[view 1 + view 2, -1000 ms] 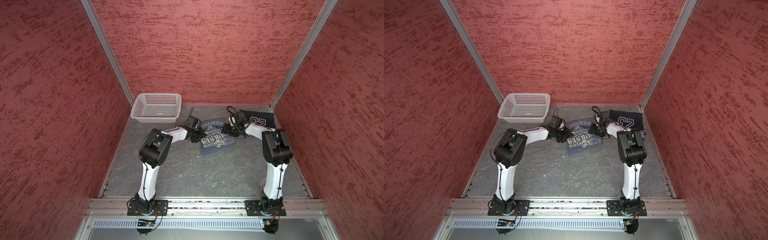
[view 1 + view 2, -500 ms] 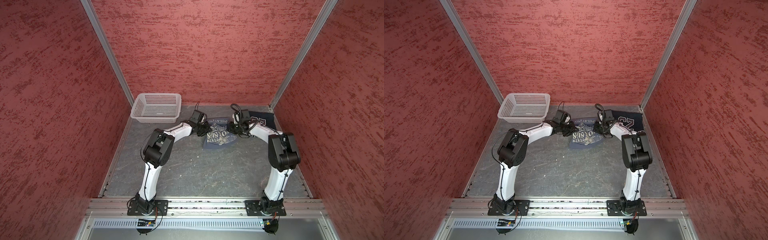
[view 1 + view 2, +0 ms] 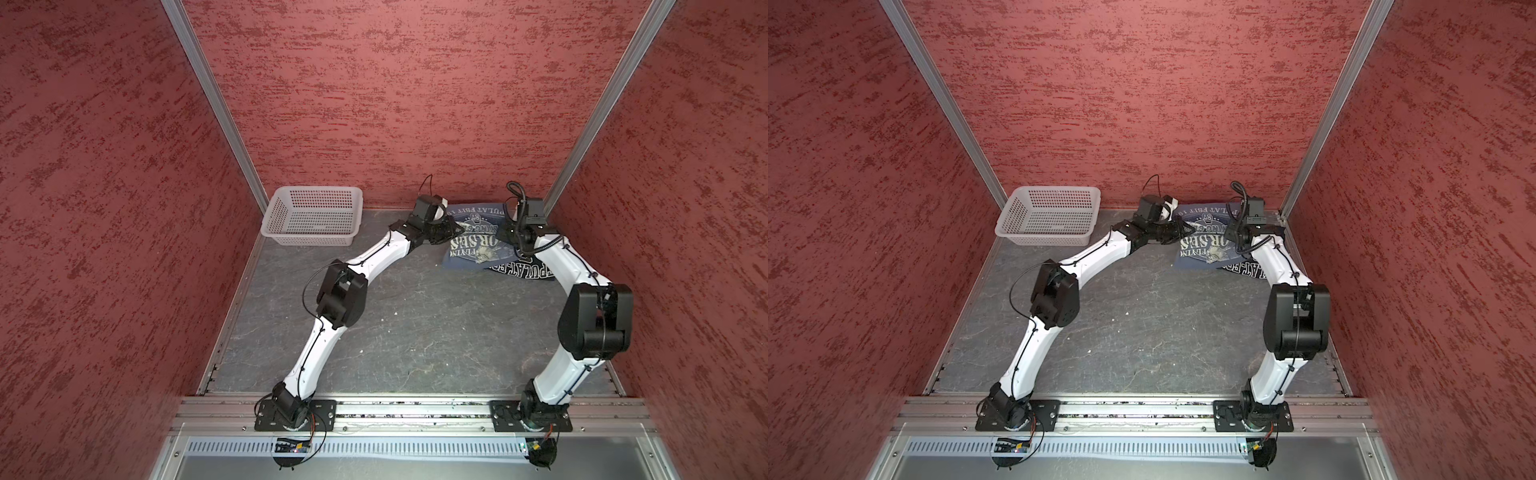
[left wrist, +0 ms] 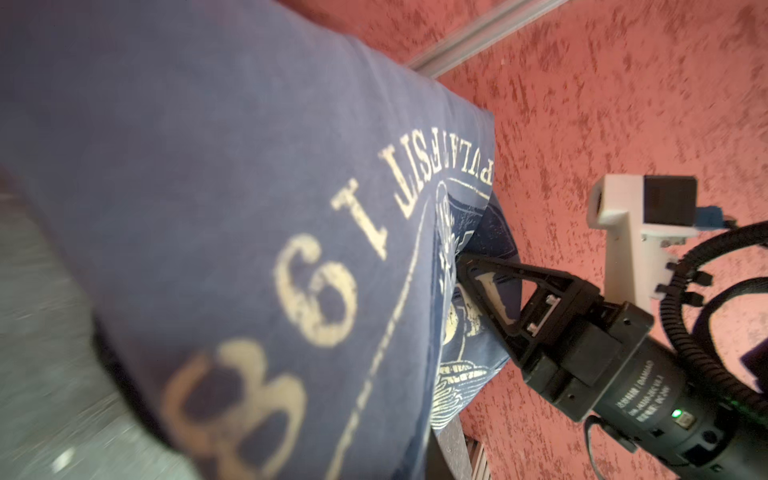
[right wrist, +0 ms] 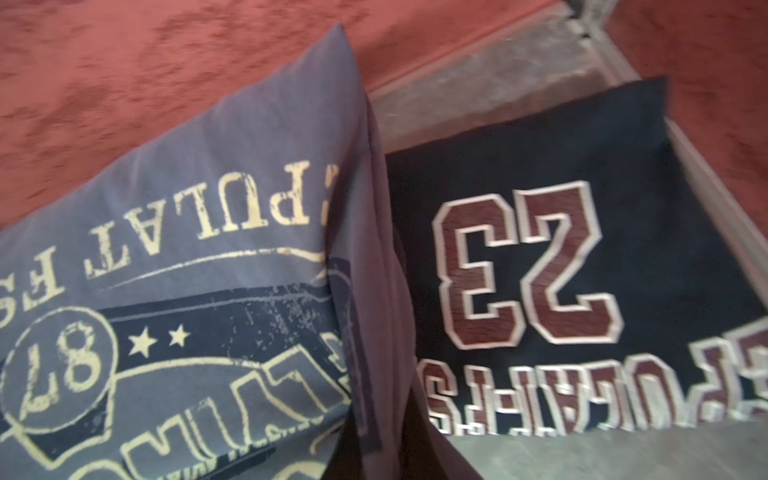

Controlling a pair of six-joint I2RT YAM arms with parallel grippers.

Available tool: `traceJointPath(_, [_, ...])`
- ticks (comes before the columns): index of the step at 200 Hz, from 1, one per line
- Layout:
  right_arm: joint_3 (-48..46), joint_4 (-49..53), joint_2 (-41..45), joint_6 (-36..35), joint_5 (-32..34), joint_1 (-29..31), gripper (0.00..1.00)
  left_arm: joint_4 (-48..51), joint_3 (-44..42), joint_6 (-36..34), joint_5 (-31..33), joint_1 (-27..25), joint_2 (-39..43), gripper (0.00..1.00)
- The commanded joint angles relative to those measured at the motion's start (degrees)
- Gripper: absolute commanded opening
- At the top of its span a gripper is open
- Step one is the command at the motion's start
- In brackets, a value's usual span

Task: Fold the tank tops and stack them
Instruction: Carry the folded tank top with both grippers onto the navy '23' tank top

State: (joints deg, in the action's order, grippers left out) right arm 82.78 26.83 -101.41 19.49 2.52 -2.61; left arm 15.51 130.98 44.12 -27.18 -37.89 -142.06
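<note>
We see a white basket [image 3: 309, 238] in the far left corner of the grey table [image 3: 415, 332], near the back wall [image 3: 395, 104]. Red walls enclose three sides, with aluminium posts [image 3: 216, 108] at the corners and a rail [image 3: 415, 409] along the front.

My left arm [image 3: 376, 255] and right arm [image 3: 567, 262] look alike on the feed. Each has glossy white, gently curved link shells between chunky black joint housings, a flat black base plate [image 3: 326, 415] at the foot, and thin black cables [image 3: 304, 291] running along the shells. Up close, my right gripper [image 4: 462, 262] has matte black, open-framed triangular jaws on a black cylindrical motor body [image 4: 648, 386] with small white lettering and a lit green LED [image 4: 676, 413]. Beside it are a white camera mount [image 4: 623, 249] and ribbed black conduit [image 4: 675, 320].
</note>
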Motion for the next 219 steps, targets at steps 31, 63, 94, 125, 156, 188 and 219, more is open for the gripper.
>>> traceJointPath(31, [-2.0, 3.2, -4.0, 1.9, 8.4, -4.3, 0.00, 2.4, 15.1, 1.0, -3.0, -1.8, -13.7, 0.02])
traceJointPath(63, [-2.2, 4.3, -10.8, 3.6, 5.1, -5.6, 0.00, 3.9, 15.9, 0.6, -2.2, -1.8, -16.0, 0.03])
traceJointPath(94, [-2.5, 3.7, -15.9, 4.8, -1.2, -5.2, 0.00, 8.4, 15.1, -0.1, -0.9, -0.8, -16.2, 0.02])
traceJointPath(125, [-4.1, 2.7, -15.9, 4.6, -3.8, -1.1, 0.00, 9.9, 5.2, 0.0, 0.4, 1.3, -10.3, 0.00])
traceJointPath(156, [-6.7, 0.9, -13.1, 5.5, -6.7, 3.5, 0.00, 3.9, -16.4, -2.4, 0.2, 3.6, 3.6, 0.00])
traceJointPath(188, [-8.3, -0.9, -8.2, 5.6, -9.9, 8.5, 0.00, 0.7, -34.2, -5.4, 2.0, 5.3, 17.5, 0.00])
traceJointPath(219, [-7.8, -1.8, -2.1, 6.8, -11.5, 9.4, 0.00, 1.0, -39.6, -6.9, 2.1, 6.4, 24.4, 0.00])
